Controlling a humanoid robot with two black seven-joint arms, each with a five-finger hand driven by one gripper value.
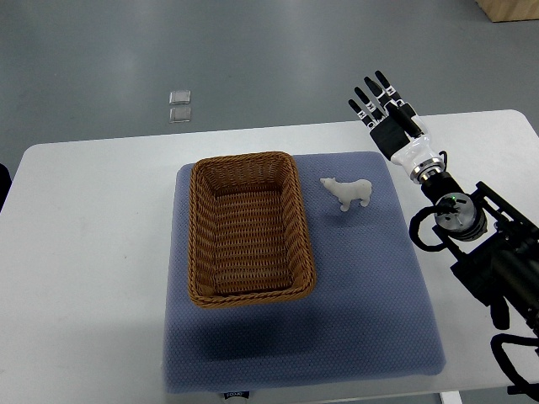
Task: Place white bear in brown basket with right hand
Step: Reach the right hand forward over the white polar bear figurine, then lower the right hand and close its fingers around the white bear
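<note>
Right now we see our right hand [386,108] at the upper right of the frame, fingers straight and spread, holding nothing, its arm running down to the right edge. It hangs over the far edge of the white table [84,252], apart from the white bear [348,193]. That bear stands on the blue mat [362,303], just right of the brown basket [249,227], with bare mat between bear and hand.

Brown basket [250,229]: woven wicker, rough. White bear [348,193]: matt, smooth, plastic-looking. Mat [370,311]: blue textured cloth. Table [84,252]: smooth white, matt. Right hand [389,118]: black and white plastic.
</note>
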